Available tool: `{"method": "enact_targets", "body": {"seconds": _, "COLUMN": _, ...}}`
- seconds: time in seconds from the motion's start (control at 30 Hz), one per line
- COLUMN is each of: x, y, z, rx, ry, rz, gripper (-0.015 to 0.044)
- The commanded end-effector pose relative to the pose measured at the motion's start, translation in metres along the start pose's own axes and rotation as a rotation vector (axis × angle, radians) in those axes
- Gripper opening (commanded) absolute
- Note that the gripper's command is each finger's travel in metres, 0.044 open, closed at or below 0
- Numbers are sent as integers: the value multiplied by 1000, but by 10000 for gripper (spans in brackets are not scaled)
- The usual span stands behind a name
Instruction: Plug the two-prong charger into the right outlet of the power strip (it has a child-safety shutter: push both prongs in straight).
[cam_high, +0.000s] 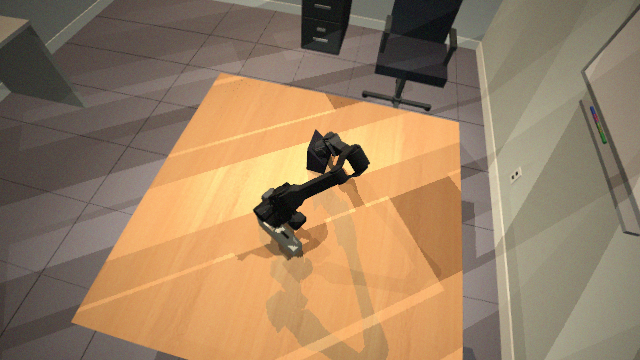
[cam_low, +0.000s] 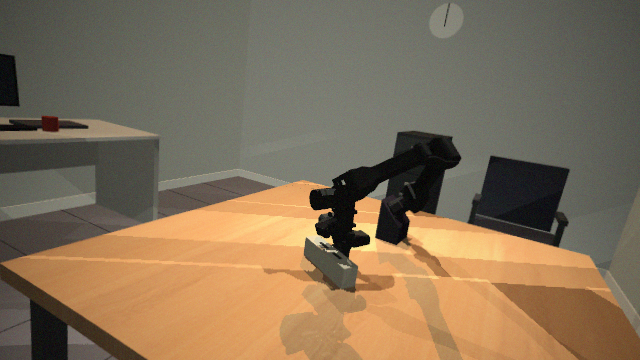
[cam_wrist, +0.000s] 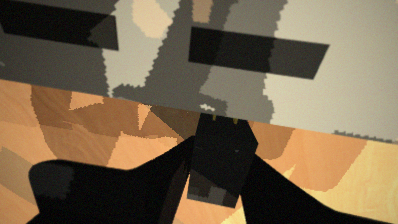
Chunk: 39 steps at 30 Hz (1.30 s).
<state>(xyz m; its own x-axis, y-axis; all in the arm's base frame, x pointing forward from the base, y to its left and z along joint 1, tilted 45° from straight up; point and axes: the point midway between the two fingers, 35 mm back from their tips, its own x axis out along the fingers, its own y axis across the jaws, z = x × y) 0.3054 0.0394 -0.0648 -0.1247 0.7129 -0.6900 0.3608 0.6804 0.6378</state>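
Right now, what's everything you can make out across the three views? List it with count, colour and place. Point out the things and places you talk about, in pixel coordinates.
power strip (cam_high: 291, 245) (cam_low: 330, 265) (cam_wrist: 350, 100): one, pale grey, on the table
outlet recesses: two, black, on the strip's top
charger (cam_wrist: 220, 155): one, black with brass-coloured prongs, between the fingers
table (cam_high: 175, 280) (cam_low: 175, 295): one, light wood, centre
office chair (cam_high: 412, 60) (cam_low: 522, 192): one, black, beyond the table
drawer cabinet (cam_high: 322, 35) (cam_low: 417, 137): one, black, near the chair
desk (cam_high: 40, 70) (cam_low: 127, 175): one, pale top, off to the side
red block-like item (cam_low: 50, 123): one, on the desk
clock (cam_low: 442, 25): one, pale, wall
wall outlet (cam_high: 515, 175): one, white, wall
whiteboard (cam_high: 620, 100): one, grey-framed, wall
arm (cam_high: 320, 186) (cam_low: 390, 167): one, black, above the table
gripper (cam_wrist: 216, 145): one, black, shut on the charger
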Motion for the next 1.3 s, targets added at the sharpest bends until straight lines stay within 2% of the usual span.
{"method": "enact_targets", "body": {"seconds": 0.0, "x": -1, "y": 1, "z": 2, "rx": 1, "ry": -1, "rz": 3, "gripper": 0}}
{"method": "enact_targets", "body": {"seconds": 1.27, "x": -2, "y": 1, "z": 16, "rx": 1, "ry": -2, "rz": 3, "gripper": 0}}
